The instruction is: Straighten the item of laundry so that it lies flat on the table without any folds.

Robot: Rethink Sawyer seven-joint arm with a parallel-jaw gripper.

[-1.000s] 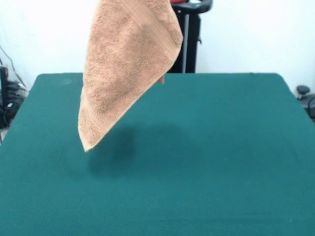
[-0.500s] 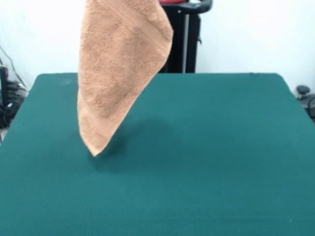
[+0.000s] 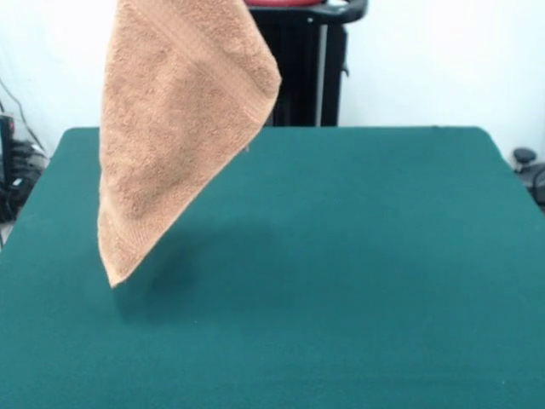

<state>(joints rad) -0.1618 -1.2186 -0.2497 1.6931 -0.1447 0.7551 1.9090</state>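
Pincer out of frame above; cannot tell how it is set, though something up there must carry the cloth. Table [image 3: 358,273]: wide green cloth, bare. Towel [image 3: 170,128]: hangs in the air over the table's left side, draped diagonally, lowest corner near the surface, touching or not, unclear. Judged barely begun: laying down and smoothing all remain. Ribbed band visible near lower edge. No labels or writing readable.

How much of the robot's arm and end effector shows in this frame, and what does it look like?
Very little. The end effector is out of frame above the hanging towel. Only a glossy red strip shows at the top edge, above a black pedestal with a grey vertical rod.
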